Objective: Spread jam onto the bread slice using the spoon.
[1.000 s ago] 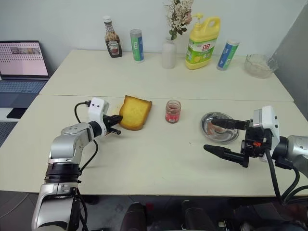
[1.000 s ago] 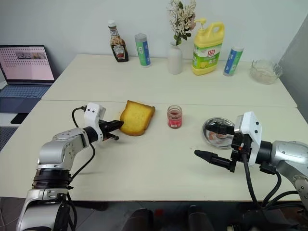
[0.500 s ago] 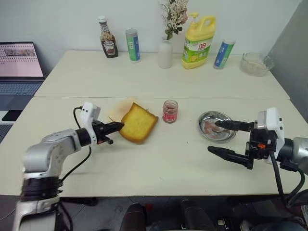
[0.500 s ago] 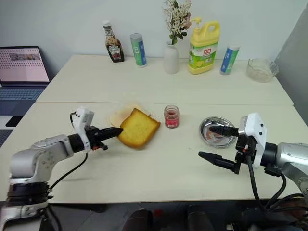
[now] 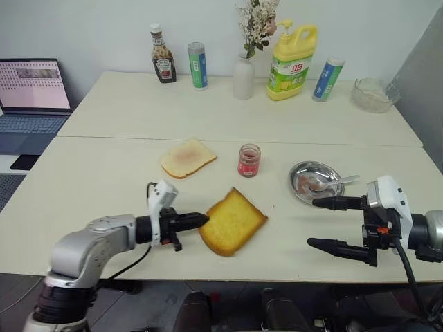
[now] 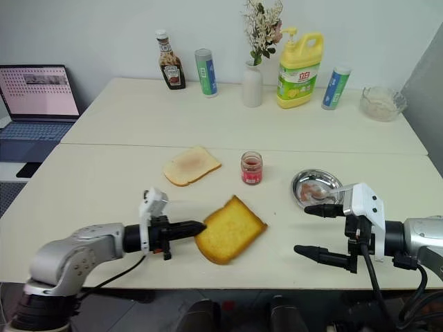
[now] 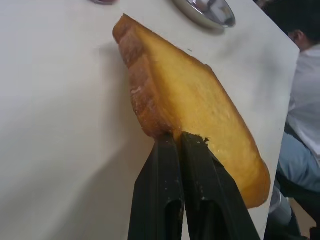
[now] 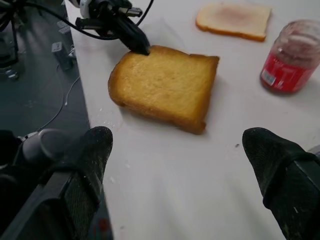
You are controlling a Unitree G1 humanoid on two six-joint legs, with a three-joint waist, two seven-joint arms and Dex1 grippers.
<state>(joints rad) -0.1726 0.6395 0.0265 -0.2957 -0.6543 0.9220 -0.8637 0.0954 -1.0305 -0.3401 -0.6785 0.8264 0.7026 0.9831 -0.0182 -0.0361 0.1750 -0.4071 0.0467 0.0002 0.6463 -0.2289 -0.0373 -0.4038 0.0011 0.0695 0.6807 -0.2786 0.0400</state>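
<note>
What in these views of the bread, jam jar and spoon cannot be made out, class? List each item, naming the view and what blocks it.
- Spoon: bowl's contents too small to read in the eye views.
- Bread slice: underside hidden against the table; the part of the edge behind the closed left gripper tips is covered.
- Jam: jar cut by the right wrist view's edge; whether a lid is on is unclear.
- Bottle labels: too small.

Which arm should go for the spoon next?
Right. The right hand is open beside the metal dish holding the spoon; the left hand is shut against the bread slice.
</note>
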